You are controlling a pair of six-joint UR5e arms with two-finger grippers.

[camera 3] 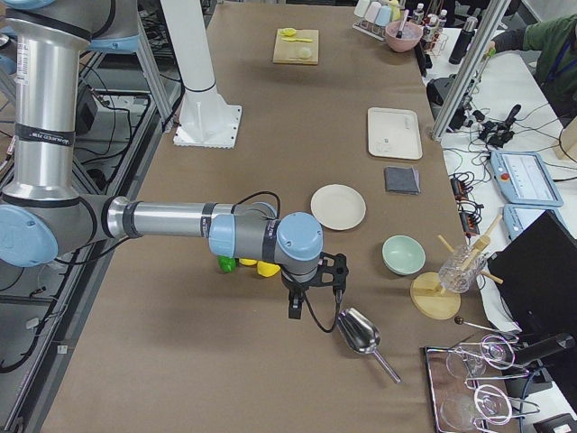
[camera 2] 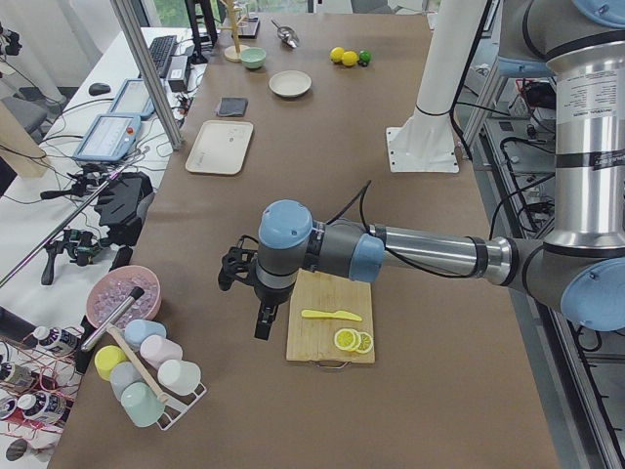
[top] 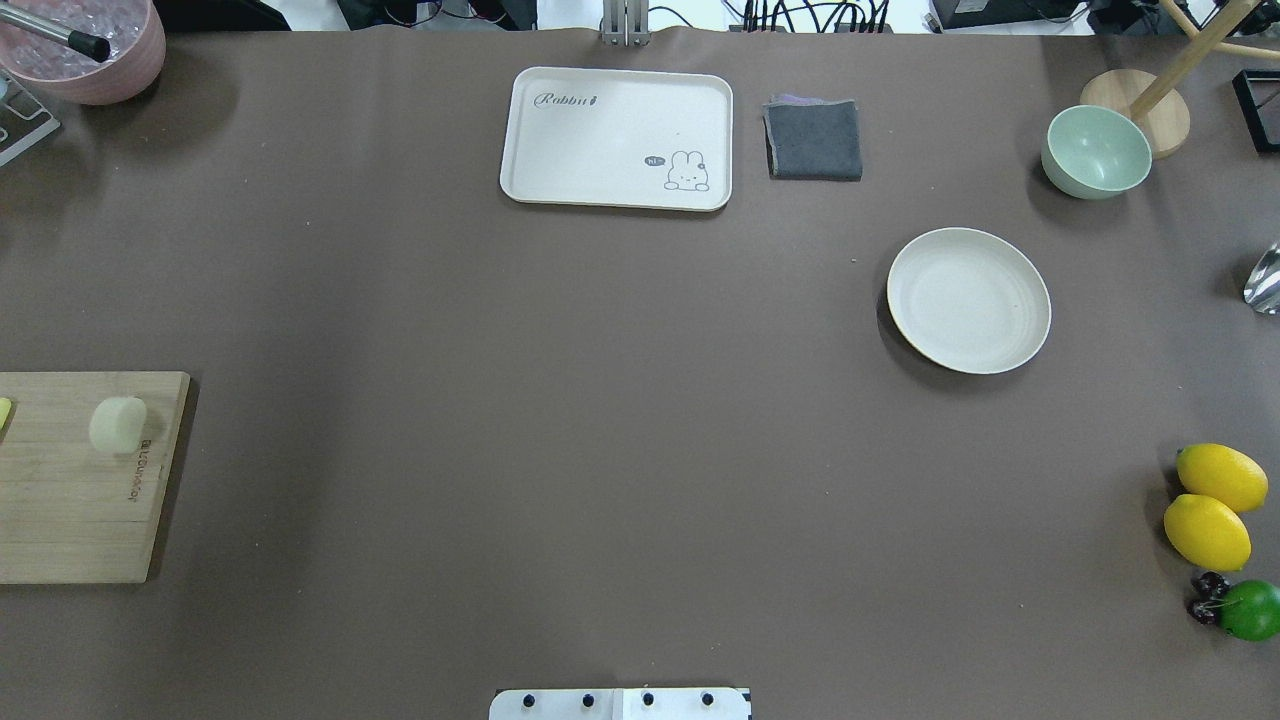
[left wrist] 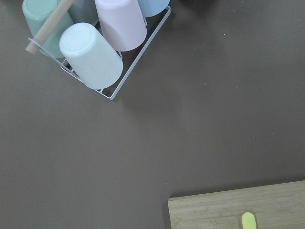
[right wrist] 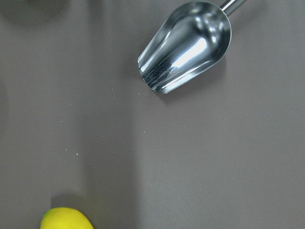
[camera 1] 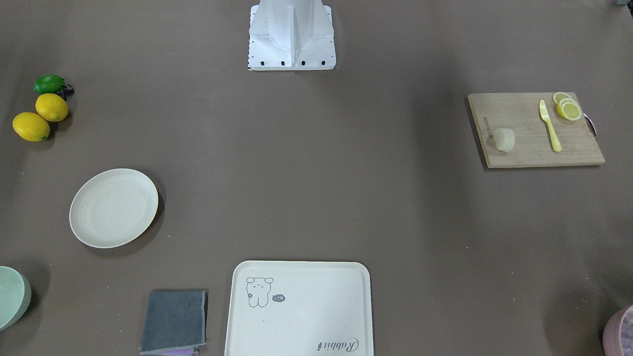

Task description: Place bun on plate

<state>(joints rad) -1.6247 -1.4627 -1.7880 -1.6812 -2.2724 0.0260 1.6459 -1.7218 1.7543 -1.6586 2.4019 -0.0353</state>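
Note:
The bun (camera 1: 505, 139) is a pale cream stub lying on a wooden cutting board (camera 1: 524, 148), also seen in the overhead view as the bun (top: 118, 424) at the far left. The plate (camera 1: 113, 207) is round, cream-white and bare; in the overhead view the plate (top: 968, 300) sits right of centre. My left gripper (camera 2: 262, 318) hangs beside the board's end, away from the bun's end. My right gripper (camera 3: 294, 305) hovers near the lemons, short of the plate (camera 3: 338, 207). I cannot tell whether either is open or shut. Neither wrist view shows fingers.
A yellow knife (camera 1: 550, 125) and lemon slices (camera 1: 567, 108) share the board. A rabbit-print tray (top: 616, 138), grey cloth (top: 814, 140), green bowl (top: 1096, 151), two lemons (top: 1212, 505) and a lime (top: 1250, 609) lie around. A metal scoop (right wrist: 186, 46) and cup rack (left wrist: 95, 43) sit near the table's ends.

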